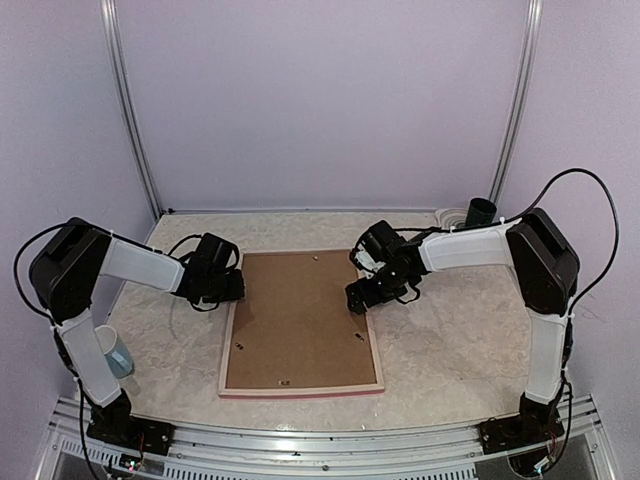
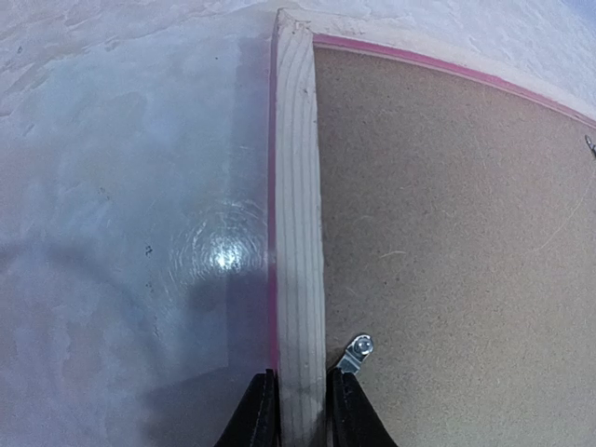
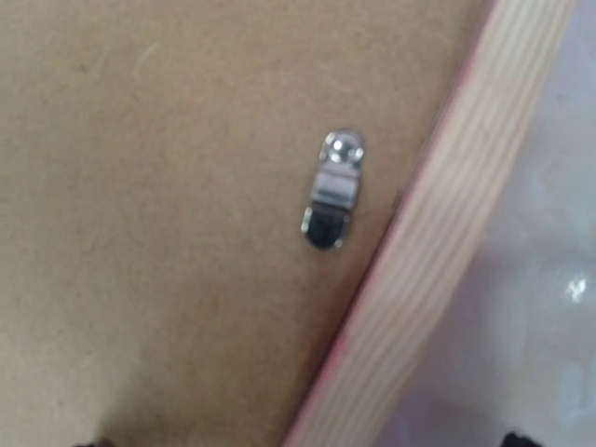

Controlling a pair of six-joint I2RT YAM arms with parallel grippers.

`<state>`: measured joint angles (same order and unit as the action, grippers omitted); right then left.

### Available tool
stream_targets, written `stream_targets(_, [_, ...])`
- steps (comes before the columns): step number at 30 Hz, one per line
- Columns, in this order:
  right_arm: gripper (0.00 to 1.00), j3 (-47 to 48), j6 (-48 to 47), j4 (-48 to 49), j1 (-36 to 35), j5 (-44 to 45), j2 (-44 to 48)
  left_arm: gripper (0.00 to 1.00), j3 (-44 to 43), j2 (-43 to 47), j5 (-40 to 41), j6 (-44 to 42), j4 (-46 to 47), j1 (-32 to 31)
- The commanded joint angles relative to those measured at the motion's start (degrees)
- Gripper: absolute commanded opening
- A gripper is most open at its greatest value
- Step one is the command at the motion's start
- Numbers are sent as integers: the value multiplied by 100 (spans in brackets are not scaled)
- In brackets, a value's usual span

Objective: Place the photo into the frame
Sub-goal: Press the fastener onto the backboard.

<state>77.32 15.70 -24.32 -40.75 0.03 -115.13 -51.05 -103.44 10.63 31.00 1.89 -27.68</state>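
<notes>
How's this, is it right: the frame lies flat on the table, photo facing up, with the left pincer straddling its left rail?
No: what faces up is the brown backing board, as the top external view shows. The frame lies flat on the table, with the left pincer straddling its left rail.

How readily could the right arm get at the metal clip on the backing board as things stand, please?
Likely yes: the right gripper hangs open around the frame's right rail, near the clip on the backing board, nothing between them.

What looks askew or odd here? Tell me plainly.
The frame lies face down and square on the table, backing board up. The bare, shiny table top lies outside it, beside its left rail. Nothing looks spilled or broken.
</notes>
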Motion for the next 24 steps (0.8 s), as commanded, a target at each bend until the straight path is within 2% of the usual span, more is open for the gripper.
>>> stream_targets(1, [92, -1, -102, -52, -42, 10, -150, 17, 25, -408, 659, 220, -527, -62])
stream_targets(11, [83, -98, -241, 32, -72, -229, -145, 19, 50, -491, 1050, 616, -253, -224])
stream_targets(19, [84, 44, -405, -248, -300, 345, -378, 19, -166, -884, 1134, 676, -444, -412])
stream_targets(21, [85, 66, -402, -284, -319, 398, -411, 20, -89, -884, 1096, 668, -342, -420])
stream_targets(24, [86, 65, -407, -266, -328, 413, -367, 29, 45, -655, 941, 595, -234, -416])
